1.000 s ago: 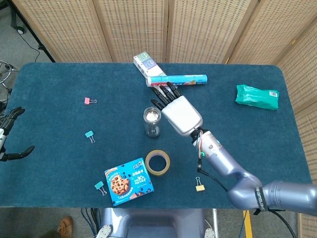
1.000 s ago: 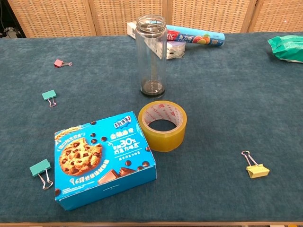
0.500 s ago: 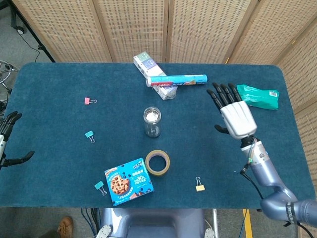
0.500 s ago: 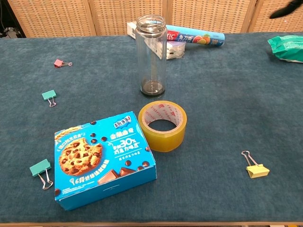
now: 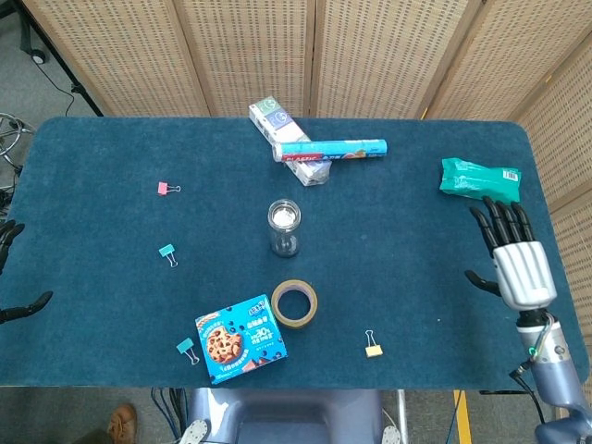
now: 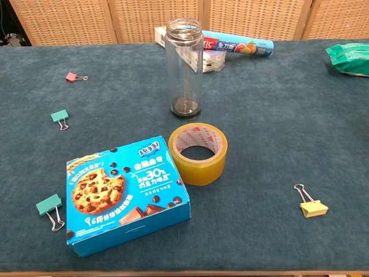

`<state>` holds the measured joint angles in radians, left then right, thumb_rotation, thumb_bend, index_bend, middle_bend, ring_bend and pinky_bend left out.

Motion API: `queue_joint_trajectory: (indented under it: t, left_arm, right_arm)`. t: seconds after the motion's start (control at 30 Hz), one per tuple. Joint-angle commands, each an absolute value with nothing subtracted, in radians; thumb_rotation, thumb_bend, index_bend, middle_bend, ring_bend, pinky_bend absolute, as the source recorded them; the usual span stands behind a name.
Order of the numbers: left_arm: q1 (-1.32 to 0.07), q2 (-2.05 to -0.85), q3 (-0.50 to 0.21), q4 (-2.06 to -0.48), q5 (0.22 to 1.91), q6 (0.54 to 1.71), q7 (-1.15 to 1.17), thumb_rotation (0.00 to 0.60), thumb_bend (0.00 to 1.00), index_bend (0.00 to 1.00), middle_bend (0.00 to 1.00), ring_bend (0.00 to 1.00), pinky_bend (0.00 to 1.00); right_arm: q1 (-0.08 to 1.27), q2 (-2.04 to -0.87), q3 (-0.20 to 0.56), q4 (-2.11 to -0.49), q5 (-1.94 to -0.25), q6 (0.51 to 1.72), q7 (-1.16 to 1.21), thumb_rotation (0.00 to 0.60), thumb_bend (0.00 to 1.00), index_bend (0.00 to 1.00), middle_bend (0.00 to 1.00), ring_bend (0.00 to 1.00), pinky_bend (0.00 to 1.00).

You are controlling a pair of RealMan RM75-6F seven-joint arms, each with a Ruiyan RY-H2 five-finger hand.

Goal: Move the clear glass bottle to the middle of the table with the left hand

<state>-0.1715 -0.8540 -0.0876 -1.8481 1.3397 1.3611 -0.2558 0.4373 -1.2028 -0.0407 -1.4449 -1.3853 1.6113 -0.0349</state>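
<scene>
Clear glass bottle [image 5: 284,227] upright, uncapped, near centre of blue worktop [image 5: 111,277]; roll of tape [image 5: 294,302] just in front of it, cookie box [image 5: 240,339] further forward and left. In chest view, bottle [image 6: 184,68] free-standing, nothing touching it.

Left hand [image 5: 11,268] barely in frame at far left edge of head view, off the worktop, well apart from bottle. Only dark fingertips visible; fingers look spread with nothing between them, so judged open and empty. Right hand [image 5: 513,261] over right edge of worktop, near green packet [image 5: 479,179]; fingers [image 5: 495,222] extended and apart, holding nothing.

Step in hand, judged: either approach not begun or bottle already placed; position near centre fits the latter, cannot confirm. If reach still needed: bring left hand across past teal clip [image 5: 167,252], wrap fingers round bottle mid-body from its left side, keep upright. Risk: tall narrow glass tips easily if nudged; tape close by limits room in front.
</scene>
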Motion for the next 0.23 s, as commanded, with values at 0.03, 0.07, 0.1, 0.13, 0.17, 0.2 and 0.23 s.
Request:
queue_joint_trajectory:
  t: [0.03,0.07,0.1,0.13,0.17,0.2,0.23]
  left_arm:
    - [-0.165,-0.858,-0.086,-1.838,1.349,1.372,-0.255,0.600,0.21,0.00,0.00,0.00,0.00]
    - [-0.163,-0.859,-0.086,-1.837,1.350,1.373,-0.254,0.600,0.21,0.00,0.00,0.00,0.00]
    - [-0.162,-0.859,-0.086,-1.836,1.351,1.374,-0.252,0.600,0.21,0.00,0.00,0.00,0.00]
    - [-0.162,-0.859,-0.086,-1.836,1.352,1.374,-0.251,0.600,0.21,0.00,0.00,0.00,0.00]
    - [-0.161,-0.859,-0.087,-1.837,1.353,1.375,-0.249,0.600,0.21,0.00,0.00,0.00,0.00]
    - [-0.160,-0.858,-0.087,-1.839,1.354,1.376,-0.248,0.600,0.21,0.00,0.00,0.00,0.00]
    - [-0.158,-0.856,-0.086,-1.841,1.356,1.378,-0.246,0.600,0.21,0.00,0.00,0.00,0.00]
  right_arm:
    - [0.344,-1.248,-0.066,-1.377,-1.405,1.671,0.049,0.600,0.00,0.00,0.00,0.00,0.00]
    - [0.325,-1.256,-0.066,-1.363,-1.408,1.682,0.065,0.600,0.00,0.00,0.00,0.00,0.00]
    - [0.309,-1.263,-0.065,-1.353,-1.410,1.692,0.080,0.600,0.00,0.00,0.00,0.00,0.00]
    - [0.299,-1.267,-0.064,-1.349,-1.412,1.698,0.089,0.600,0.00,0.00,0.00,0.00,0.00]
    - [0.282,-1.273,-0.060,-1.344,-1.413,1.707,0.103,0.600,0.00,0.00,0.00,0.00,0.00]
    - [0.265,-1.277,-0.055,-1.346,-1.412,1.716,0.111,0.600,0.00,0.00,0.00,0.00,0.00]
    - [0.256,-1.278,-0.051,-1.349,-1.415,1.723,0.112,0.600,0.00,0.00,0.00,0.00,0.00]
